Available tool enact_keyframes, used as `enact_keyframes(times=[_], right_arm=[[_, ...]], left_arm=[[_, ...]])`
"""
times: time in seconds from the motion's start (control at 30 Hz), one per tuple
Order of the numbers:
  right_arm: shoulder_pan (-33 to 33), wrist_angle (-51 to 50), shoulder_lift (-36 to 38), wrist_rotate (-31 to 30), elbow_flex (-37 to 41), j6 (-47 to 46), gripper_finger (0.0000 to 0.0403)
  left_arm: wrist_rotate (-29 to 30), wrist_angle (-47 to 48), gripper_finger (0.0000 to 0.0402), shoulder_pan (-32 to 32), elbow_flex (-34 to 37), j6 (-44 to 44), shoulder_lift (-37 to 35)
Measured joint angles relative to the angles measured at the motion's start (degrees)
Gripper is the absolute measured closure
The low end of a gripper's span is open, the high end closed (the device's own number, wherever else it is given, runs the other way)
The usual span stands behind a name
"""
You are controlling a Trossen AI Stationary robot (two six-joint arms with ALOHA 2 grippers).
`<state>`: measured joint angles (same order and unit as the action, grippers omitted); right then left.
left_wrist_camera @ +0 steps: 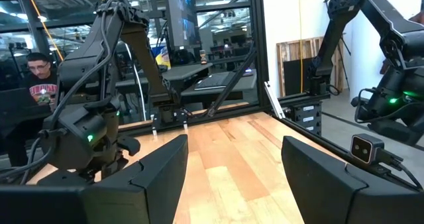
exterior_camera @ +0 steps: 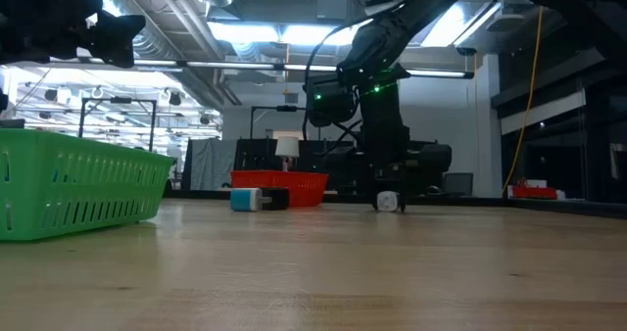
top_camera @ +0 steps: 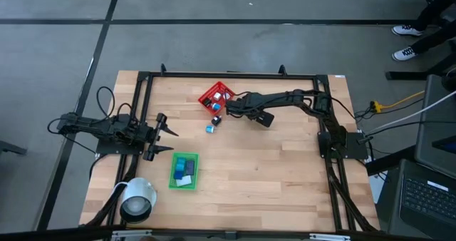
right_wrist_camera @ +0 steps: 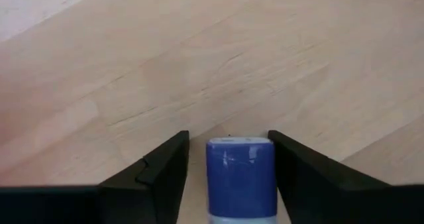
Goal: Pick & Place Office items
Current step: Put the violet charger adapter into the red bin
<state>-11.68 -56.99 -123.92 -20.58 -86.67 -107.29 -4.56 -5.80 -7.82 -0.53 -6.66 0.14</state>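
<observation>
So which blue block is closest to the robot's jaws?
The blue block sitting right between the right gripper's jaws, not yet squeezed; the other loose blocks lie apart on the table.

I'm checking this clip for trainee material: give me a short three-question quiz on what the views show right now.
1. True or false: the blue block sits between the fingers of the right end effector.
2. Which container holds blue pieces in the high view? A) the red basket B) the green tray C) both
3. Fill in: the left end effector waits with its fingers ____, beside the green tray.

Key: 1 true. 2 C. 3 open.
</observation>
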Motion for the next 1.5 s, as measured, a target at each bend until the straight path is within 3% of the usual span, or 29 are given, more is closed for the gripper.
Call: enact_keyframes(times=[0.23, 0.57, 1.1, 1.27, 1.5], right_arm=[[0.04, 0.19, 0.09, 0.33, -0.02, -0.04, 0.0271], [0.12, 2.94, 0.06, -0.5, -0.72, 0.27, 0.027], [0.09, 9.37, 0.0, -9.89, -20.41, 20.86, 0.027], [-0.62, 18.31, 0.04, -9.67, -21.53, 27.55, 0.027], [-1.81, 18.78, -2.74, -5.91, -21.49, 27.61, 0.0269]], left_arm=[[-0.01, -0.01, 0.0162, 0.01, 0.0, -0.01, -0.01], [-0.01, 0.01, 0.0162, -0.01, 0.01, 0.01, -0.01], [0.0, -0.01, 0.0162, 0.01, 0.01, -0.02, 0.0], [-0.02, -0.01, 0.0162, -0.01, -0.01, 0.0, 0.0], [-0.02, 0.0, 0.0162, -0.01, 0.01, -0.02, -0.02]])
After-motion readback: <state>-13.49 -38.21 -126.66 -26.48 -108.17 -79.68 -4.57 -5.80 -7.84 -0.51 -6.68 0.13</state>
